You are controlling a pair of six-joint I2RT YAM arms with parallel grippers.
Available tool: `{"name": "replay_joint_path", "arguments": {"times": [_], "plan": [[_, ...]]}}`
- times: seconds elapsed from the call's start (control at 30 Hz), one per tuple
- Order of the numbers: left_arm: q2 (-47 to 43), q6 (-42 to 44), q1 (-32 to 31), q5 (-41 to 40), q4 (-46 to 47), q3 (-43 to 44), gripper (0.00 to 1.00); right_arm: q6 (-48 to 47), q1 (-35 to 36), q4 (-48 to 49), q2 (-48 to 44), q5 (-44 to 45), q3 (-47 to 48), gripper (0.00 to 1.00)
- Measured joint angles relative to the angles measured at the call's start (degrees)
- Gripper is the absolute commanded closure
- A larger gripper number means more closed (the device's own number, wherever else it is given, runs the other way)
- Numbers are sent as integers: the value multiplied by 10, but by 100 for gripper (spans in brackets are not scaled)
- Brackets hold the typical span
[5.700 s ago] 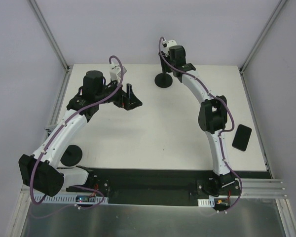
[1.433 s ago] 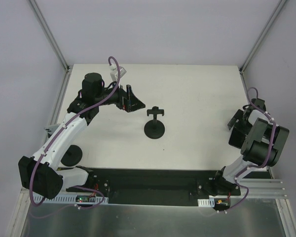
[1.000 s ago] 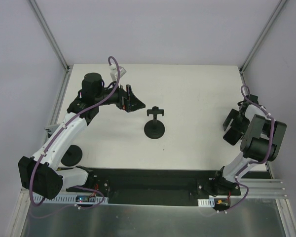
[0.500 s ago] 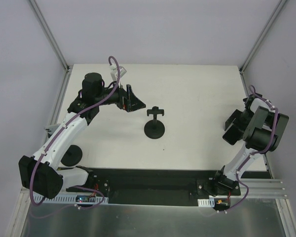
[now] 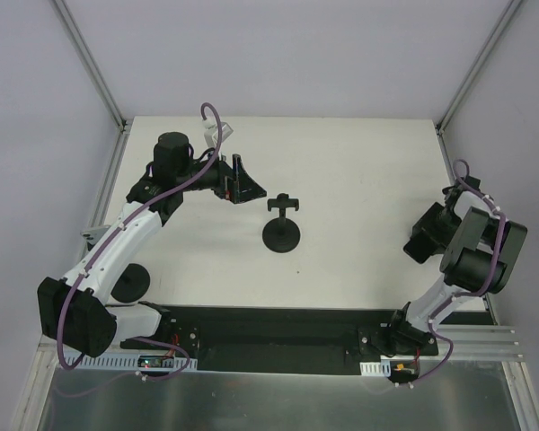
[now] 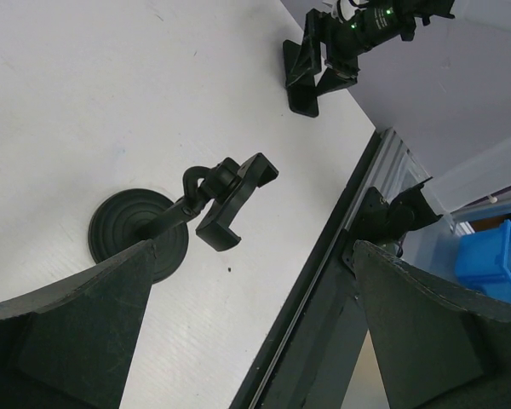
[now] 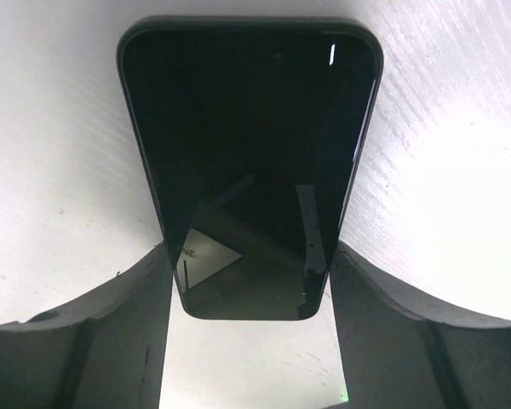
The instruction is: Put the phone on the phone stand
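A: Checking the right tool (image 7: 247,281): what is it holding?
B: It is clamping the phone (image 7: 249,128) by its long edges, at the right side of the bench (image 5: 359,162), well apart from the phone stand (image 5: 281,226). The left tool (image 5: 240,182) is gaping wide, empty.
A: Next?
B: I am judging: carrying it across, then tilting and seating it in the cradle (image 6: 230,204).

Glossy black phone (image 7: 249,128), near end tight between right end effector (image 7: 247,273) fingers (image 7: 85,341), over white table (image 7: 443,128)
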Motion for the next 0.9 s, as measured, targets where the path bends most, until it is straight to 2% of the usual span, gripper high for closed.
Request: {"name": "replay_joint_path", "arguments": {"times": [0.3,0.63,0.9], "plan": [[10,0,0,0,0,-2,3,9,10,86,-89,-52,-96,99],[13,0,0,1,0,-2,3,36,95,161,-142,-136,-157,99],[15,0,0,0,0,-2,4,58,117,247,-185,-188,-208,99]]}}
